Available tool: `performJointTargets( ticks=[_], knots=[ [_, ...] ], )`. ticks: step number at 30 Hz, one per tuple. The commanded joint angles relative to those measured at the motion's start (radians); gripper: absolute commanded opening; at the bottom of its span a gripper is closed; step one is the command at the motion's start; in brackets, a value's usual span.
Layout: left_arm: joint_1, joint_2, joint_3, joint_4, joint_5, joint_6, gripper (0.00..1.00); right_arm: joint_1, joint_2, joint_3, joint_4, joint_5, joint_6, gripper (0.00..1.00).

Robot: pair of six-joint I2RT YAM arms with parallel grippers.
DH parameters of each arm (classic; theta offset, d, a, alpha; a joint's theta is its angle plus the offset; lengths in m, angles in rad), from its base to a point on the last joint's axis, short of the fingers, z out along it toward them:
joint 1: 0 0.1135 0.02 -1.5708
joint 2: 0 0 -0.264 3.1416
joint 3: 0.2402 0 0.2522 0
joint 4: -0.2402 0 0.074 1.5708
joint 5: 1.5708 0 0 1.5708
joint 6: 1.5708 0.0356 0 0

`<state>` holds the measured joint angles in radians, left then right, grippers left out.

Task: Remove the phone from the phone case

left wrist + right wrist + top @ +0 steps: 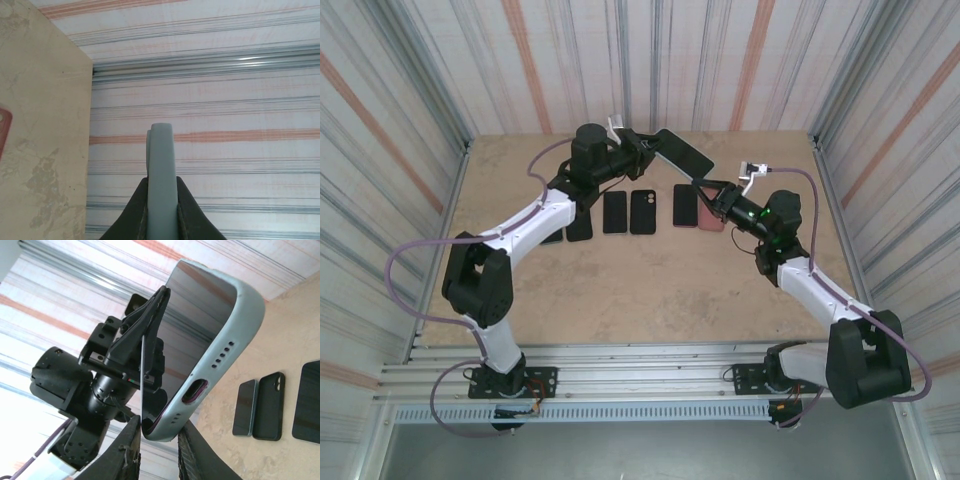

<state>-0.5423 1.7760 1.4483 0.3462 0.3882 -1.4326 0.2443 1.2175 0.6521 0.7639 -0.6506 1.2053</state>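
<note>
Bright, even, diffuse light; pictures mostly sharp.
From above, only faint, soft-edged shadows lie on the surface (650, 290). In the left wrist view a rail (240, 59) carries a white glint, and the phone (161, 175), close to the lens, looks slightly soft. In the right wrist view the wall (20, 405) burns out to white, and the phone's screen mirrors its stripes.

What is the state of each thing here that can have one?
Phone: inside case, held up, tilted.
Case: on the phone, in the air.
Left claw: shut on case.
Right claw: part open at case edge.
Other phones: lying flat in a row.
</note>
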Motion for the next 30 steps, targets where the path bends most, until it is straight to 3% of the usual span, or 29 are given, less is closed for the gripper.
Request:
performJointTargets(
  ticks=[1,18,25,30],
  knots=[
    [0.009,-0.072,0.001,0.101,-0.011,-0.064,0.08,0.01,0.011,0.019,0.039,0.016,0.02,0.22],
    [0.004,-0.09,0.025,0.188,0.021,-0.167,0.05,-0.005,0.038,0.006,0.011,0.04,-0.004,0.13],
    [0.013,-0.106,-0.015,0.158,0.008,-0.134,0.05,0.0,0.038,0.04,0.14,-0.059,-0.023,0.25],
    [0.022,-0.098,-0.022,0.162,0.005,-0.13,0.05,0.013,0.013,0.035,0.2,-0.065,-0.025,0.31]
  ],
)
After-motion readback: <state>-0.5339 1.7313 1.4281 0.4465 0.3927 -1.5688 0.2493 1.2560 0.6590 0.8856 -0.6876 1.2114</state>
